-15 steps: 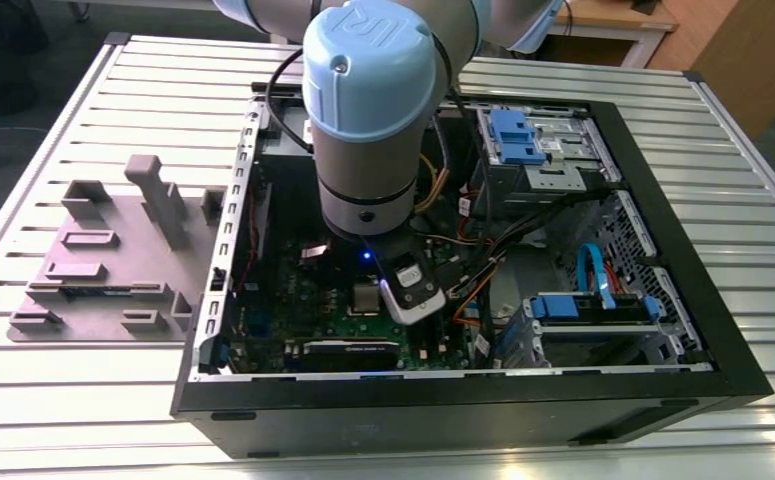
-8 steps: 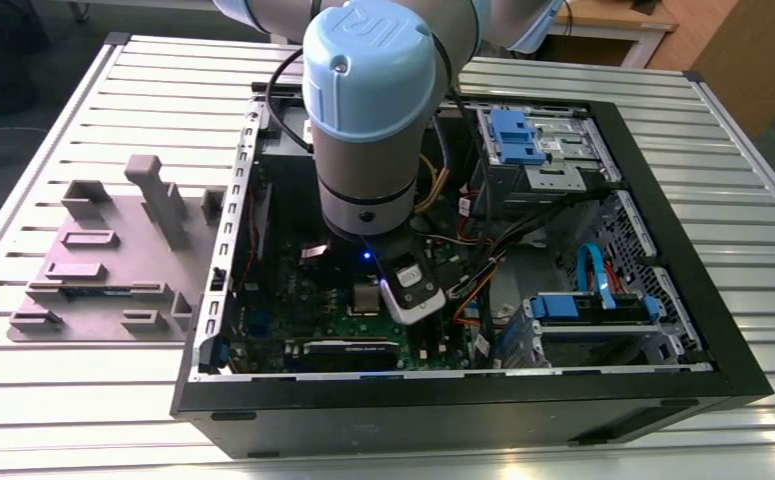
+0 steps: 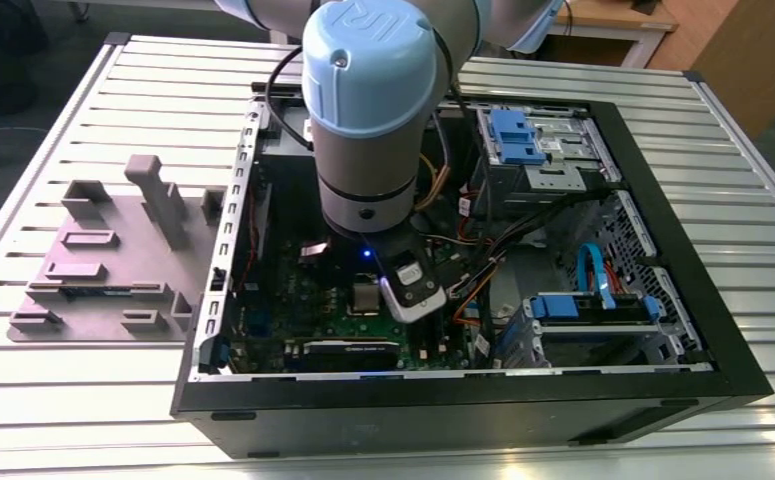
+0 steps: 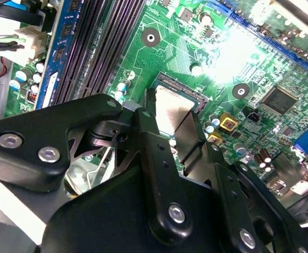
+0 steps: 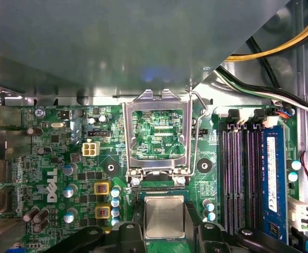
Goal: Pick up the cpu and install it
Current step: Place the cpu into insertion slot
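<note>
While exterior view shows arm (image 3: 367,120) down inside PC case (image 3: 681,300), both wrist views show gripper (image 5: 164,220) (image 4: 172,129) pinching cpu (image 5: 164,213) (image 4: 169,105) at mobo socket (image 5: 156,191); first wrist view adds raised frame (image 5: 156,101).

The cpu (image 5: 164,219) between tool (image 5: 165,210) fingers, beside socket frame (image 5: 158,134) on motherboard (image 5: 64,158).

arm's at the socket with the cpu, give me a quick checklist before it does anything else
1. The load plate swung open off the socket: ok.
2. The lever unlatched: ok.
3. The gripper closed on the cpu, over the socket: ok.
4. The cpu flat and fully seated: cannot tell.
5. The cpu corner mark matched to the socket: cannot tell.
6. The cables away from the socket: ok.
</note>
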{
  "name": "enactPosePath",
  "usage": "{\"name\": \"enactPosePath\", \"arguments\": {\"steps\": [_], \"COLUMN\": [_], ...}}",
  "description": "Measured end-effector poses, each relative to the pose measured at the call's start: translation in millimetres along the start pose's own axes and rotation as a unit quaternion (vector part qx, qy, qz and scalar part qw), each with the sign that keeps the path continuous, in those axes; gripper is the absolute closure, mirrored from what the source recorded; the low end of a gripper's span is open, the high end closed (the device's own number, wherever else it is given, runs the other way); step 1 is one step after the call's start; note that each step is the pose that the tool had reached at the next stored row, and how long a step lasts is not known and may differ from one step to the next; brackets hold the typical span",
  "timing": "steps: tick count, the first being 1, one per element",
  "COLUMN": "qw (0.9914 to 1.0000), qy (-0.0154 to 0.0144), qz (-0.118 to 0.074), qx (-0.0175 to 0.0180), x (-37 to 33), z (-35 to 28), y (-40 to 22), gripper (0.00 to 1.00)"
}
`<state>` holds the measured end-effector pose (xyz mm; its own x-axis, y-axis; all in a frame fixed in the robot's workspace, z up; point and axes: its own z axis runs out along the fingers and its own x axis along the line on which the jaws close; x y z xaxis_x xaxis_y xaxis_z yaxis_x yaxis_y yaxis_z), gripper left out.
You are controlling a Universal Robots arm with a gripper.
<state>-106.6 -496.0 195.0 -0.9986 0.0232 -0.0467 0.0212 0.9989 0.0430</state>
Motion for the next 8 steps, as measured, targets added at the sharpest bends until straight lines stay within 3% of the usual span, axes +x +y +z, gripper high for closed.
{"name": "enactPosePath", "arguments": {"steps": [8], "qw": [1.0], "qy": [-0.0008], "qz": [0.0], "qx": [0.0001], "x": [4.1], "z": [-0.3], "y": [-0.4], "gripper": [0.6]}}
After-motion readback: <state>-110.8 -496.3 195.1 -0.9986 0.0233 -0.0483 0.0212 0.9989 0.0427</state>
